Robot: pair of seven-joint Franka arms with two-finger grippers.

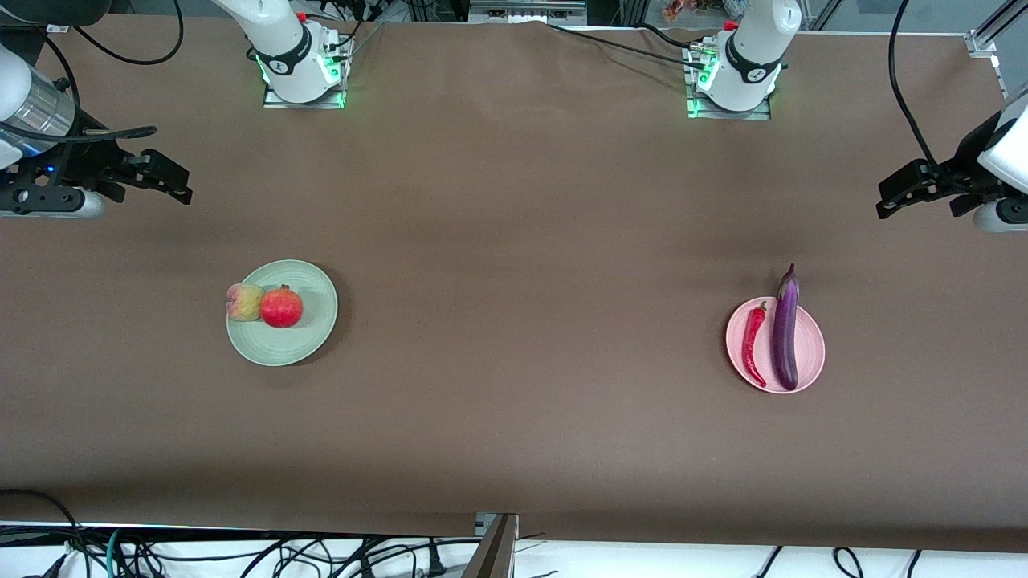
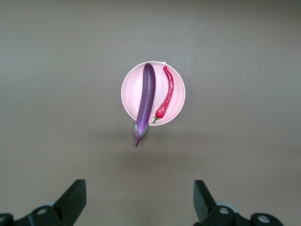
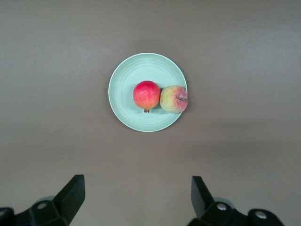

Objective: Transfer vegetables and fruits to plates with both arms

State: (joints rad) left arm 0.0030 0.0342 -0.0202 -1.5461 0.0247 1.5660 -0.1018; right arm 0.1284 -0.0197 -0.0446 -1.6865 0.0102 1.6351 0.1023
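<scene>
Judging from the plates, the task looks finished. The pomegranate [image 1: 281, 307] and the peach [image 1: 243, 302] sit touching on the green plate [image 1: 305, 341]. The chili [image 1: 753, 343] and the eggplant [image 1: 785, 331] lie on the pink plate [image 1: 813, 353]. The right gripper [image 1: 173, 181] and the left gripper [image 1: 895, 197] hang wide open and empty over bare table, each at its own end.

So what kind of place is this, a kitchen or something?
More likely a robotics lab than a kitchen: two robot arms are bolted to a brown table, loose cables trail along its edge, and the eggplant and pomegranate on plates look like practice props.
</scene>
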